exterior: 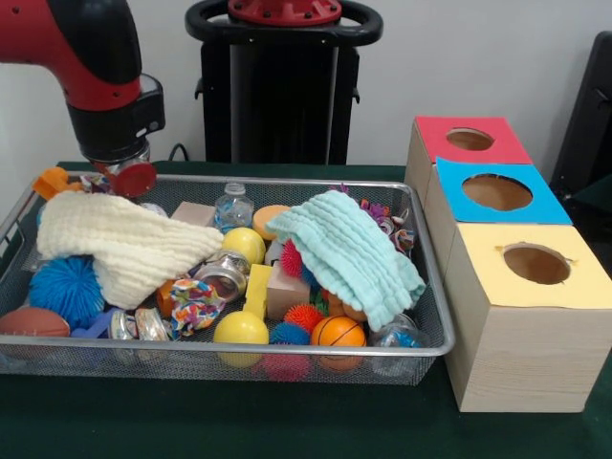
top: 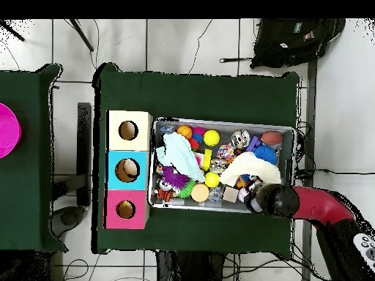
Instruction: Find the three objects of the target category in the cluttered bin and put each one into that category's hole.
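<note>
Your gripper [exterior: 122,172] sits low over the wire bin's [exterior: 287,352] far corner; whether it's open, I can't tell. Lift the cream cloth [exterior: 120,244] aside first, since it likely hides targets.

End effector [exterior: 122,172] fingers behind cream cloth

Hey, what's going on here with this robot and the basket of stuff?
A red and black robot arm hangs over the back corner of a wire mesh bin crammed with balls, jars, blocks and two cloths. Its gripper is low at the bin's edge; what it holds, if anything, isn't clear. Beside the bin stand three boxes with holes: red, blue and yellow.
</note>
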